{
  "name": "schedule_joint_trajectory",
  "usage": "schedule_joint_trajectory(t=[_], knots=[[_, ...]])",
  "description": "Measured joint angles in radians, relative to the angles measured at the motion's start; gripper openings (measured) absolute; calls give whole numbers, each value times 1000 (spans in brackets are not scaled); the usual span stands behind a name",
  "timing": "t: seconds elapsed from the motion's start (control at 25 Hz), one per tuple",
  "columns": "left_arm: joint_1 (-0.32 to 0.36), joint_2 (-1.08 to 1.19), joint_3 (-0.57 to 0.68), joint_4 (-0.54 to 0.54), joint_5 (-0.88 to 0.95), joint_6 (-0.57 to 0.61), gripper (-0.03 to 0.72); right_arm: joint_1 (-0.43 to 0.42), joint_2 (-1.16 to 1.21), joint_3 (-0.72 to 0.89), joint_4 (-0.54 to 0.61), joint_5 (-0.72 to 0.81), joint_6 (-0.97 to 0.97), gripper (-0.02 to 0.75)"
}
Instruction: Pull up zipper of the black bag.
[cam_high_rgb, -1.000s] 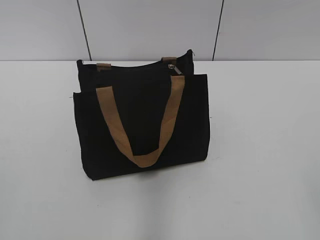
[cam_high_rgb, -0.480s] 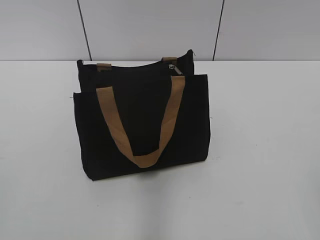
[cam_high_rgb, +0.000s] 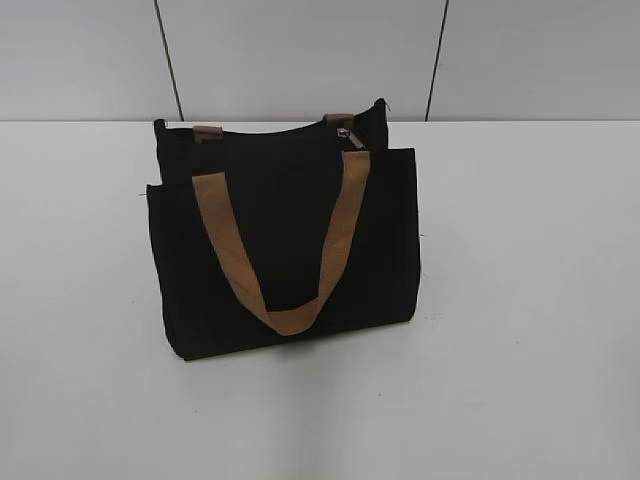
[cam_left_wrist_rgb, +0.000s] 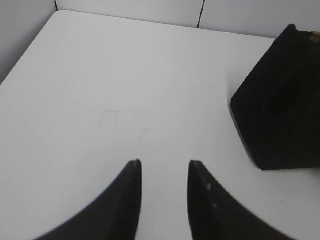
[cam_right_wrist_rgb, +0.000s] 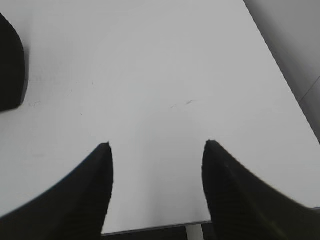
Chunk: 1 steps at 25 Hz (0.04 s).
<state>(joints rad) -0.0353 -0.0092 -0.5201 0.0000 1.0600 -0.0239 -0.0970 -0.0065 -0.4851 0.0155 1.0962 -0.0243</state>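
The black bag (cam_high_rgb: 285, 240) stands upright in the middle of the white table, with a tan strap (cam_high_rgb: 285, 255) hanging down its front. The zipper runs along its top edge, and its small silver pull tab (cam_high_rgb: 347, 133) sits near the right end. Neither arm shows in the exterior view. My left gripper (cam_left_wrist_rgb: 164, 164) is open and empty over bare table, with the bag's corner (cam_left_wrist_rgb: 280, 115) ahead to its right. My right gripper (cam_right_wrist_rgb: 157, 145) is open and empty near the table's front edge, with a bit of the bag (cam_right_wrist_rgb: 10, 65) at the far left.
The white table (cam_high_rgb: 520, 300) spreads to both sides of the bag. A grey panelled wall (cam_high_rgb: 300, 55) stands behind it. The table's front edge (cam_right_wrist_rgb: 155, 225) shows in the right wrist view, and its right edge (cam_right_wrist_rgb: 285, 75) runs near that gripper.
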Motion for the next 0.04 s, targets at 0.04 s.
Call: schedule_joint_trajectory(t=[0.04], knots=[[0, 0, 0, 0, 0, 0, 241, 0, 0, 0, 0, 0, 0, 445]])
